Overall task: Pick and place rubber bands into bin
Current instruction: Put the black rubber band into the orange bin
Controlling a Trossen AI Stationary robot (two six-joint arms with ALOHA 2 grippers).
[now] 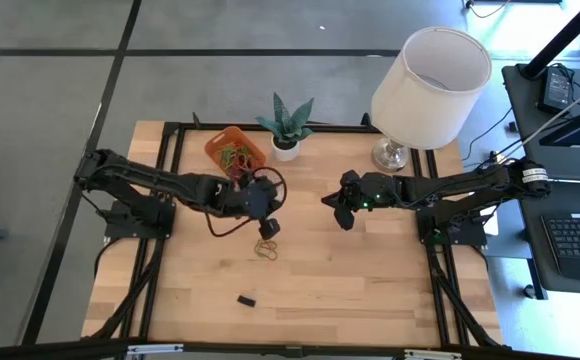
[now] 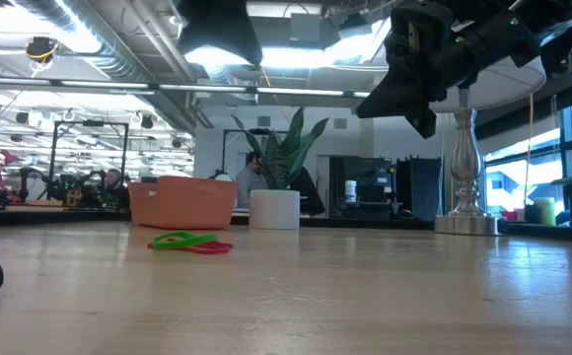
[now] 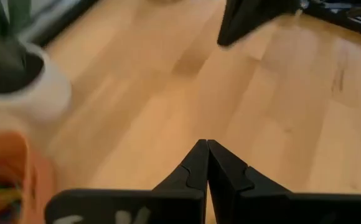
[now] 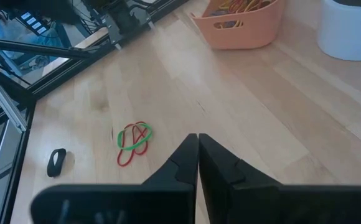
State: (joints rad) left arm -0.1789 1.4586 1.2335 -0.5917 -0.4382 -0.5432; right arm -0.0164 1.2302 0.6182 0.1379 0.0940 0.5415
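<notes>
The left gripper [image 1: 268, 229], jaws pressed shut with nothing seen between them, is moving fast high above the loose rubber bands [image 1: 267, 250] at table centre, with the bin [image 1: 236, 150] at its eleven o'clock already holding many bands. The right gripper [image 1: 344, 218], also closed and empty, is parked at three o'clock. A pick is judged to be in hand: opening and lowering over the bands is called for next.

We see the orange bin [image 1: 236, 150] sitting flat just beside the white plant pot [image 1: 286, 148], with many rubber bands [image 4: 238, 5] inside. A green and red pair [image 4: 133, 142] lies farther from the pot. One black band [image 4: 56, 162] lies farthest away.
</notes>
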